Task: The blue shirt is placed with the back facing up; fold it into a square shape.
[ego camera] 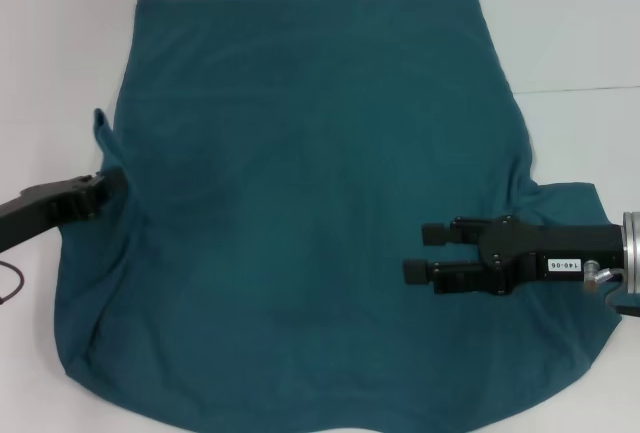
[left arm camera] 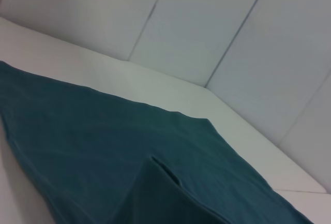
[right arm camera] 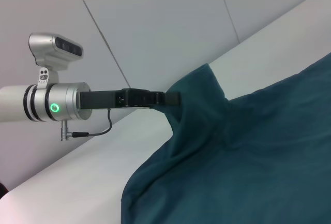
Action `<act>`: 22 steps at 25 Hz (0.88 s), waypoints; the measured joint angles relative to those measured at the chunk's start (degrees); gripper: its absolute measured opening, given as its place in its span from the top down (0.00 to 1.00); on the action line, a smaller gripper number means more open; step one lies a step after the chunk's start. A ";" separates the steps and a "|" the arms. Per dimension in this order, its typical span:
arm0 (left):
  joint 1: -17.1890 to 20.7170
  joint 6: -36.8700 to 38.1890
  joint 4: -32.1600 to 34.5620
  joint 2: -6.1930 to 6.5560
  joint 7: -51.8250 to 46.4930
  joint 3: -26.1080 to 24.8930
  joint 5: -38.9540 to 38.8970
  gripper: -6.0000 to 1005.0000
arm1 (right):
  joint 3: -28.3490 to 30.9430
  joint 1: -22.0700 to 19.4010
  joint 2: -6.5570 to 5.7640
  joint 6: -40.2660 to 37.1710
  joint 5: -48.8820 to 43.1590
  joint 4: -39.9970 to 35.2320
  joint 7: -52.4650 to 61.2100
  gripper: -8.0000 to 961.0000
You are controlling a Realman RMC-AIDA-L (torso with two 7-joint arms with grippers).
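Left end effector [right arm camera: 173, 99] gripping blue shirt [ego camera: 320, 213]

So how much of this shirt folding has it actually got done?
Barely started. The blue shirt lies spread on the white table, with no fold across its body. In hand: the left gripper is pinching the shirt's left edge, raised into a peak; the right gripper hovers open over the right side. All the folding into a square is left.
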 joint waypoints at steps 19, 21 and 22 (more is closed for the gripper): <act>0.56 6.53 -8.85 -0.32 7.84 1.93 -6.99 0.67 | -0.17 0.00 0.00 -0.31 0.00 0.17 0.00 0.09; 0.66 6.62 -8.76 -0.32 8.16 1.73 -7.28 0.59 | -0.11 0.00 0.00 -0.32 0.00 0.16 0.00 0.09; 0.68 6.62 -8.74 -0.31 8.37 1.60 -7.35 0.56 | -0.10 0.00 0.00 -0.32 0.00 0.16 0.00 0.09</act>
